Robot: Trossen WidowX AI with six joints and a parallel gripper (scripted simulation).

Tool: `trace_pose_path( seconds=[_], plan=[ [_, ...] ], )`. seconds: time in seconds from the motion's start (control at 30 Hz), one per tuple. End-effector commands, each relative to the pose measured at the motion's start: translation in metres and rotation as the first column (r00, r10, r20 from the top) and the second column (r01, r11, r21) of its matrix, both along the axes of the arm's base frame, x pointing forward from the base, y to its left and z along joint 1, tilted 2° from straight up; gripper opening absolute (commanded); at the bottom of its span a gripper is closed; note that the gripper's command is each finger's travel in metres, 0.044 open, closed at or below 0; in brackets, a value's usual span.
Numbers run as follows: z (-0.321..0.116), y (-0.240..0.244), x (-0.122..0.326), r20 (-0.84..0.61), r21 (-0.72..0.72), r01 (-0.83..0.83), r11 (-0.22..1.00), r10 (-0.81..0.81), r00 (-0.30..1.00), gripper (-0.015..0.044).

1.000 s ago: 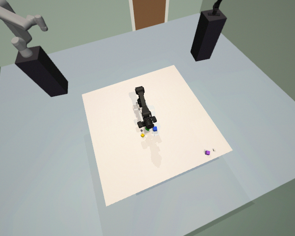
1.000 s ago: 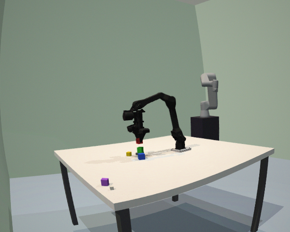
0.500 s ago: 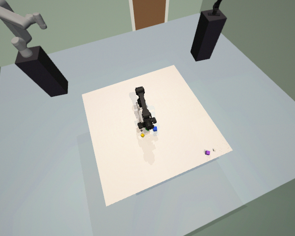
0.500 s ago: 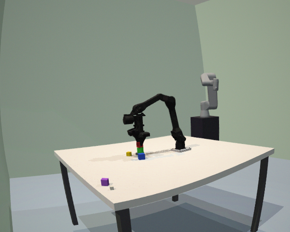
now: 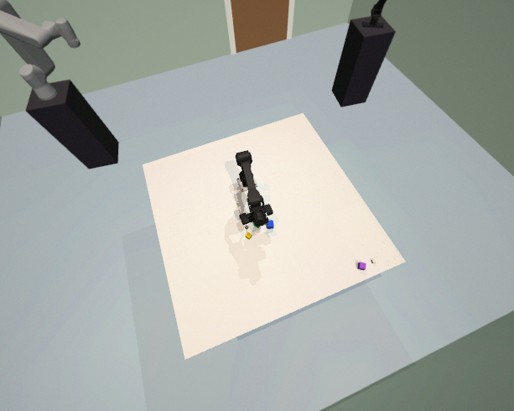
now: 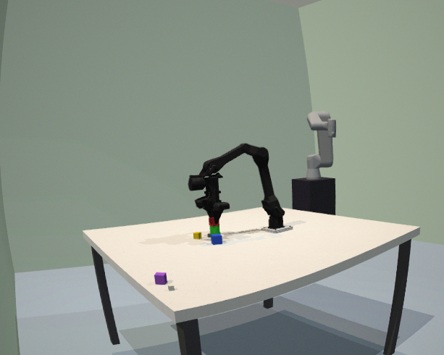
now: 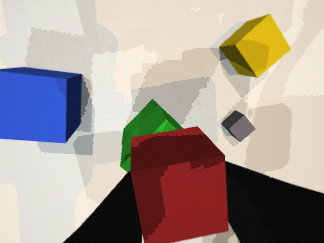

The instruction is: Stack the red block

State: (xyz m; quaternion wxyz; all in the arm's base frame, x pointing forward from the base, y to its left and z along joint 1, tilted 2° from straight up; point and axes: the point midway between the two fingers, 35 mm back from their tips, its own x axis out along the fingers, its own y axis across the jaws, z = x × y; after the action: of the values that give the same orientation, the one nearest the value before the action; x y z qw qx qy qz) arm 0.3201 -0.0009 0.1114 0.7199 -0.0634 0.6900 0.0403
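Gripping red block [image 7: 179, 186] upright over green tower [image 7: 150, 124].

Light is even and soft, bright on the table [image 6: 329, 244] and dimmer on the green walls. Several faint overlapping shadows of the arm [image 5: 250, 185] spread toward the lower centre of the top view, hinting at more than one overhead source. No glare anywhere. The exterior view bows straight lines near its edges, most at the left wall. The wrist view is blocky, with jagged shadow patches and coarse edges on the red block [image 7: 180, 191].
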Motion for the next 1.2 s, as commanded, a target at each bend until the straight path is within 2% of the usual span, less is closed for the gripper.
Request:
trace_pose_path(
  seconds=[0.0, 0.3, 0.87, 1.17],
  plan=[
    [-0.0008, 0.0001, 0.0002, 0.000, 0.001, -0.003, 1.000, 0.003, 1.000, 0.0000],
    [0.0031, 0.0004, 0.0001, 0.000, 0.001, -0.003, 1.000, 0.003, 1.000, 0.0000],
    [0.0001, 0.0000, 0.0001, 0.000, 0.000, 0.000, 1.000, 0.000, 1.000, 0.0440],
    [0.0001, 0.0000, 0.0001, 0.000, 0.000, 0.000, 1.000, 0.000, 1.000, 0.0440]
  ],
)
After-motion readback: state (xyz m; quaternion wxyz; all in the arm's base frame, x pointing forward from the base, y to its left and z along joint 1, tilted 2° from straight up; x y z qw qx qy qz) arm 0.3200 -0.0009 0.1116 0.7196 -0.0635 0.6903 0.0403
